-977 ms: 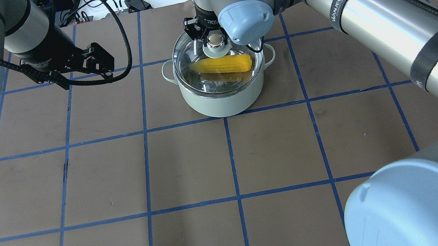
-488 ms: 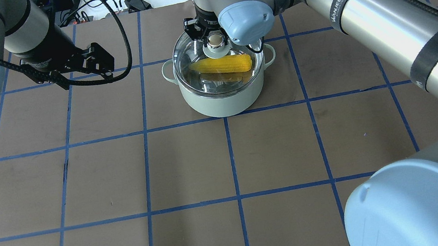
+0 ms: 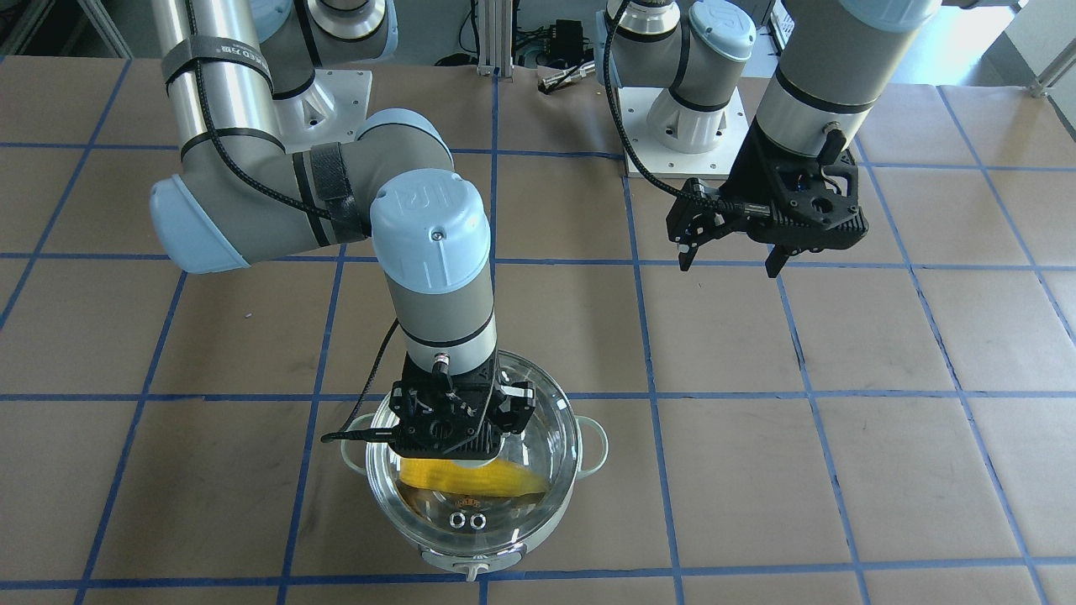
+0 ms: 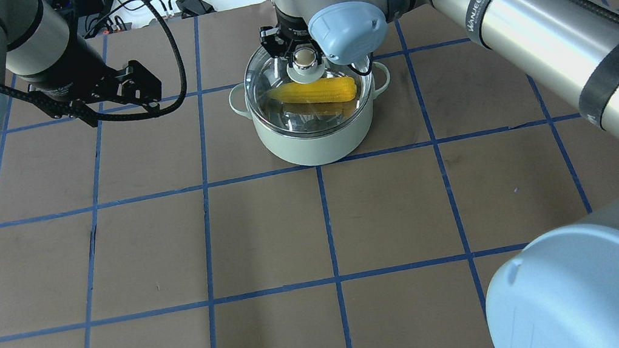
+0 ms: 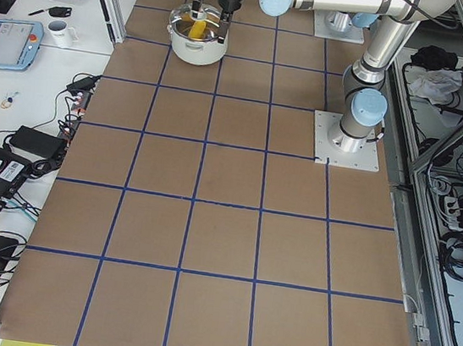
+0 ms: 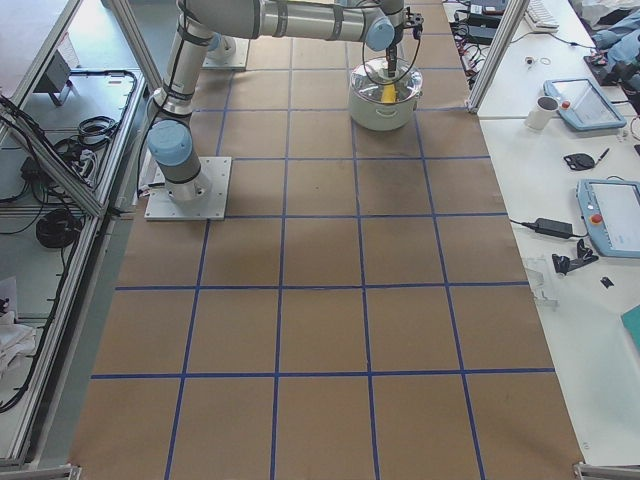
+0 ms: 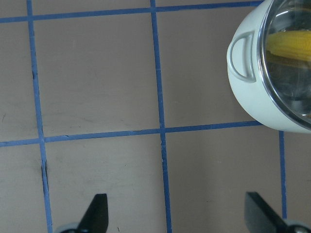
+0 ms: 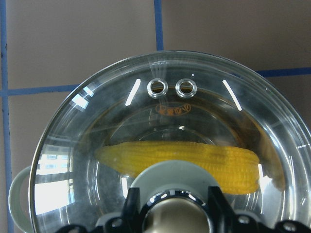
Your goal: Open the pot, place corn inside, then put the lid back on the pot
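The pale mint pot (image 4: 311,144) stands at the table's far middle. The yellow corn (image 4: 314,92) lies inside it, seen through the clear glass lid (image 4: 265,77), which sits on the pot's rim. My right gripper (image 4: 302,57) is straight above the pot, its fingers (image 8: 132,208) tight against both sides of the lid's knob (image 8: 173,216). The front view shows the gripper (image 3: 458,430) over the lid (image 3: 542,402) and corn (image 3: 496,481). My left gripper (image 4: 122,112) hangs open and empty to the pot's left, above the table; its wrist view shows the pot's handle (image 7: 243,57).
The table (image 4: 269,235) is brown paper with a blue tape grid. Cables (image 4: 161,4) lie past its far edge. My right arm's long forearm (image 4: 540,35) spans the table's right half. Side benches hold tablets (image 6: 592,103) and a mug (image 6: 540,112).
Almost nothing. The right gripper stays on the lid's knob with the lid on the pot. The left arm has not moved.
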Controlling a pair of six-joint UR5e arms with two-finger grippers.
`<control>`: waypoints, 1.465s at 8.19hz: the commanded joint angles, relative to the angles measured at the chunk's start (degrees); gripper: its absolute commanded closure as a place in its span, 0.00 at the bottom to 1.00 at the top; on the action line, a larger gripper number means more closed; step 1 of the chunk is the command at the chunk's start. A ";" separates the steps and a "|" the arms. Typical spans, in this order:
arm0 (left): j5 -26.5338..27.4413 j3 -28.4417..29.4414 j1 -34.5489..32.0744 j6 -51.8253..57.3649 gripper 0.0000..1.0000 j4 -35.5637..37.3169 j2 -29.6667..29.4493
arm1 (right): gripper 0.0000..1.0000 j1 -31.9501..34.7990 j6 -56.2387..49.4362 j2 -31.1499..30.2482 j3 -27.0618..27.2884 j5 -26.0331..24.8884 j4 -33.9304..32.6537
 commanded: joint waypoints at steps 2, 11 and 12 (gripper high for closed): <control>0.00 0.00 0.00 0.00 0.00 0.00 -0.08 | 0.76 0.00 0.05 0.21 0.18 0.02 0.00; 0.09 -0.53 0.00 0.35 0.00 0.09 -0.26 | 0.75 0.00 0.05 0.03 -0.26 0.89 4.22; 0.00 -0.53 0.00 0.35 0.00 0.09 0.00 | 0.75 0.00 -0.03 0.03 -0.52 0.99 4.22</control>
